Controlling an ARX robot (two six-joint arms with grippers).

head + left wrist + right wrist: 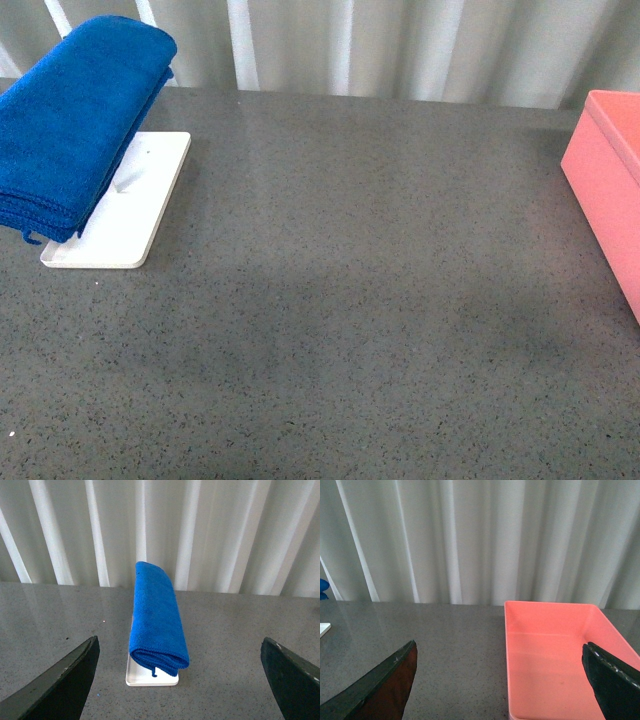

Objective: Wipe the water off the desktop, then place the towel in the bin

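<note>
The left gripper has its two dark fingers spread wide apart, holding nothing. In its wrist view the towel lies ahead between them, folded into a long thick roll over a small white tray on the desktop, with a pale curtain behind.

The right gripper is likewise spread wide and empty. Its wrist view shows the bin just ahead on the grey top, open side up, with nothing inside.

In the front view neither arm shows. The towel sits at the far left, raised above the tray and sloping. The bin stands at the right edge, well apart from it.
</note>
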